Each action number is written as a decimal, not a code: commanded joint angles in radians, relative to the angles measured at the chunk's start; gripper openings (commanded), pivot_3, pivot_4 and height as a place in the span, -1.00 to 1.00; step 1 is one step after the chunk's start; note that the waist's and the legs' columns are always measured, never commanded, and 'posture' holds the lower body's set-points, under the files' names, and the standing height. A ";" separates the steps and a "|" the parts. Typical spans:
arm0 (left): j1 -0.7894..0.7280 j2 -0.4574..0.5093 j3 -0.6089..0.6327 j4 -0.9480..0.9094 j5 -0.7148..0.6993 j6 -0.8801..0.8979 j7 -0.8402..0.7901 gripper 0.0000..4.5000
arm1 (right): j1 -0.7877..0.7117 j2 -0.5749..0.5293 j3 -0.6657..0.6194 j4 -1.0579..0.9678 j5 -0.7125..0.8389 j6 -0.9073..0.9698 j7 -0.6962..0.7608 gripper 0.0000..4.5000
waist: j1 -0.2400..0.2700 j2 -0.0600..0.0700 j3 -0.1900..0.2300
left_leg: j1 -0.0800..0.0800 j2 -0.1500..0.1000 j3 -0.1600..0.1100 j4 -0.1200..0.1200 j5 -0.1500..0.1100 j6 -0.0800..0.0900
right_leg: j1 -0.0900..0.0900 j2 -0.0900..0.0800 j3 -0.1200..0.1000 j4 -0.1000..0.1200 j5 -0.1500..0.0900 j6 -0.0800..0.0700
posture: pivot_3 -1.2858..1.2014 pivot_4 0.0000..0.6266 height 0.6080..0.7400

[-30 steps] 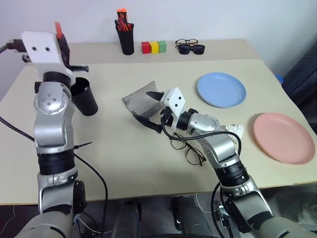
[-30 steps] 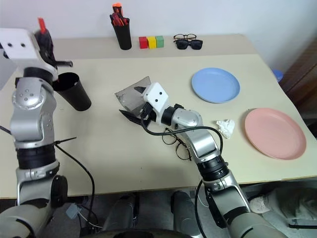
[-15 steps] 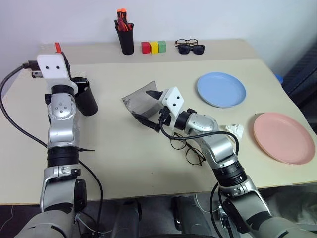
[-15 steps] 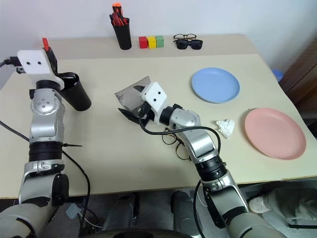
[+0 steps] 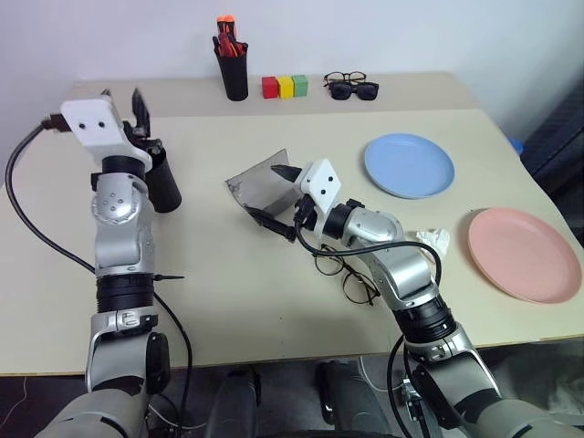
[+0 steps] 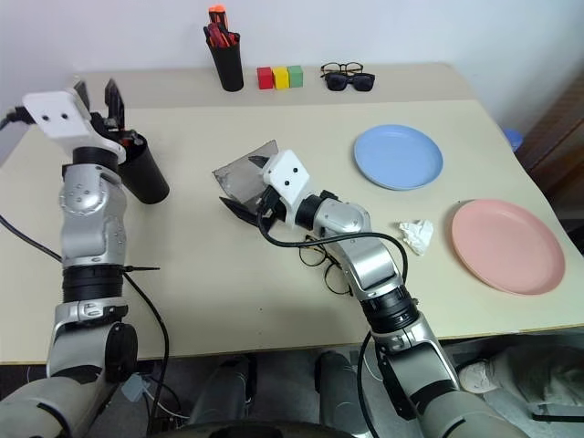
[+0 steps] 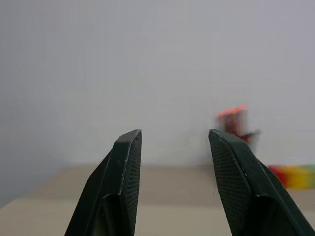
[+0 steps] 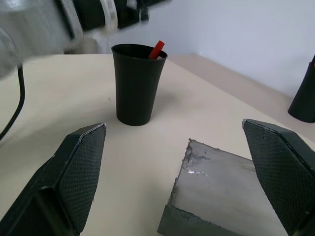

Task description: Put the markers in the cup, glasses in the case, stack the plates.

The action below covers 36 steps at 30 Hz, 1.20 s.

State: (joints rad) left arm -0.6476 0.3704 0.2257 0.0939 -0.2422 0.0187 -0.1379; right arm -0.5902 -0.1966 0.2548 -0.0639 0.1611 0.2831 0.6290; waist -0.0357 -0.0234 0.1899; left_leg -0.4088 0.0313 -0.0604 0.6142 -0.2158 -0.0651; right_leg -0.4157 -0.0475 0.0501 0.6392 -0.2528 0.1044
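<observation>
Standing here looking at the beige worktop [image 5: 274,319], the left hand [image 6: 99,95] is up above the black cup [image 6: 146,172] near the left edge, its two fingers parted with nothing between them. A red marker tip [image 8: 157,49] pokes out of that cup's rim in the right wrist view, so one marker is inside it; I can't see the other marker from where I am.

The right hand [image 5: 272,196] sits around the middle of the worktop, jaws spread wide on either side of the grey glasses case [image 5: 258,179], which lies open with its trough facing up. Can't tell if the fingers are actually touching the shell, looks more like they straddle it.

The wire-frame glasses [image 5: 351,276] are lying flat on the worktop just on the near side of the right forearm, partly tucked under it, not in the case. A crumpled bit of white paper [image 5: 432,240] is to the right of them.

Plates aren't stacked: the light blue plate [image 5: 409,165] is further back on the right, the salmon pink plate [image 5: 525,254] is nearer the right edge, well apart.

Along the back there's a black pen holder [image 5: 233,73] with red and orange pens, a red, a yellow and a green block [image 5: 284,87] in a row, and two more pairs of glasses [image 5: 350,87], one dark-lensed.
</observation>
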 commanded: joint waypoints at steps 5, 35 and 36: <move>0.048 0.112 -0.277 -0.225 -0.171 0.625 -0.320 0.99 | 0.015 -0.189 -0.106 -0.064 0.039 0.014 0.106 1.00 | -0.007 0.000 0.000 | 0.001 0.000 0.000 0.000 0.000 0.000 | 0.001 0.000 0.000 0.000 0.000 0.000 | 0.03 -0.52 1.00; -0.042 0.261 -0.566 0.063 0.087 0.159 -1.028 -0.94 | 0.280 -0.410 -0.275 -0.383 0.177 0.335 0.099 1.00 | -0.003 0.002 0.001 | 0.000 0.000 0.001 0.000 0.000 0.001 | -0.001 0.001 0.001 0.001 -0.001 -0.001 | 0.03 -0.52 1.00; -0.040 0.273 -0.572 0.073 0.098 0.148 -1.051 -0.94 | 0.288 -0.426 -0.275 -0.394 0.189 0.365 0.106 1.00 | -0.001 0.002 0.001 | 0.000 0.000 0.001 0.001 0.000 0.001 | -0.001 0.001 0.001 0.001 -0.001 -0.001 | 0.03 -0.52 1.00</move>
State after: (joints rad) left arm -0.6809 0.6260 -0.3464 0.1801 -0.1589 0.2006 -1.1496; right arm -0.3065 -0.5970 0.0109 -0.4016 0.3138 0.6079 0.7209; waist -0.0371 -0.0218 0.1912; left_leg -0.4091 0.0315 -0.0598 0.6154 -0.2163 -0.0640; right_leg -0.4163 -0.0469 0.0510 0.6395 -0.2542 0.1032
